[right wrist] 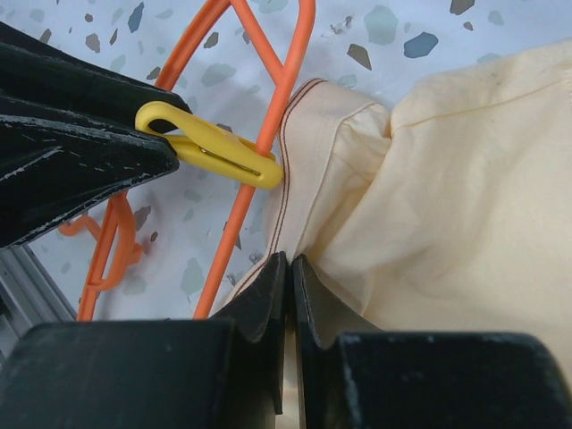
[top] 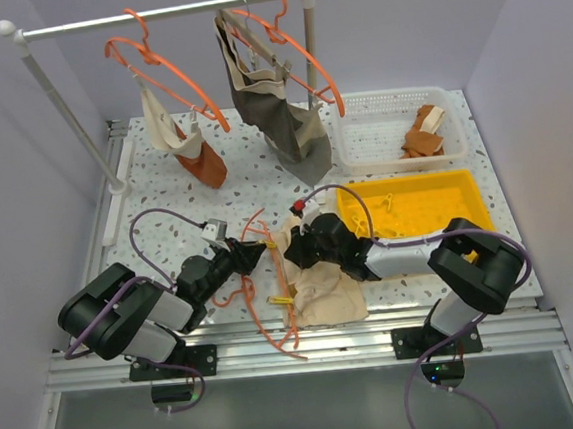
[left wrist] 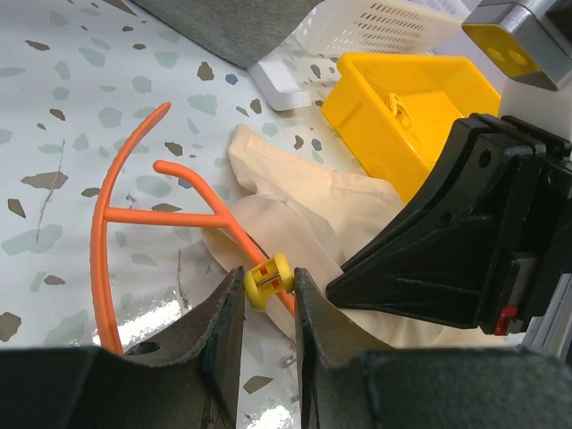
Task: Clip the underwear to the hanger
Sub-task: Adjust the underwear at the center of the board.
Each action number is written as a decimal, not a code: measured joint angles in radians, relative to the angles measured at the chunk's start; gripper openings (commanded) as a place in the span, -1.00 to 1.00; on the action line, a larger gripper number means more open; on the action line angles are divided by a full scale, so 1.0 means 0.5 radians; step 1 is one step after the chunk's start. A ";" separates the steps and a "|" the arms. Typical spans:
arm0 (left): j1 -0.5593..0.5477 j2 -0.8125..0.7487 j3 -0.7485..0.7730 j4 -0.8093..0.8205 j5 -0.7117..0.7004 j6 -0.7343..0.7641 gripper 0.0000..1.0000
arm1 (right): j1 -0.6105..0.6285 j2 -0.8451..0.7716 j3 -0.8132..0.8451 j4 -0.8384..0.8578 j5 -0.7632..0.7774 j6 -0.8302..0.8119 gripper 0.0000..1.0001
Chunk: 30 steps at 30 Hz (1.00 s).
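Observation:
The cream underwear (top: 325,289) lies on the table in front of the arms, also in the left wrist view (left wrist: 304,201) and the right wrist view (right wrist: 447,179). The orange hanger (top: 255,282) lies flat along its left edge (left wrist: 134,214) (right wrist: 277,107). My left gripper (top: 257,252) (left wrist: 268,288) is shut on a yellow clip (left wrist: 268,279) (right wrist: 214,152) whose tip sits at the hanger bar, touching the hemmed cloth edge. My right gripper (top: 292,256) (right wrist: 289,264) is shut on the underwear's hemmed edge, just right of the hanger bar.
A rail (top: 159,15) at the back holds orange hangers with a cream and rust garment (top: 185,143) and a dark grey-brown one (top: 272,100). A white basket (top: 377,106) holds rust-orange cloth (top: 423,134). A yellow bin (top: 465,194) stands right of the grippers. Another yellow clip (top: 282,298) lies on the hanger.

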<state>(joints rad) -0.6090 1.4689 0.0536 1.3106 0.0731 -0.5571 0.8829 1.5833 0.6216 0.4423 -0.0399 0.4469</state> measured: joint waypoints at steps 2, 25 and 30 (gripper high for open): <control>0.000 0.002 0.000 0.001 0.000 0.000 -1.00 | -0.008 -0.017 -0.010 0.001 -0.002 0.002 -1.00; -0.006 0.047 0.000 0.000 -0.001 -0.014 -1.00 | -0.052 -0.032 -0.076 0.040 -0.130 0.002 -1.00; -0.031 0.076 0.000 0.008 0.001 -0.016 -1.00 | -0.052 -0.053 -0.080 0.042 -0.161 -0.004 -1.00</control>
<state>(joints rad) -0.6247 1.5066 0.0536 1.3144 0.0734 -0.5652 0.8570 1.5570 0.5816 0.4633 -0.1204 0.4450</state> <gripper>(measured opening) 0.282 0.061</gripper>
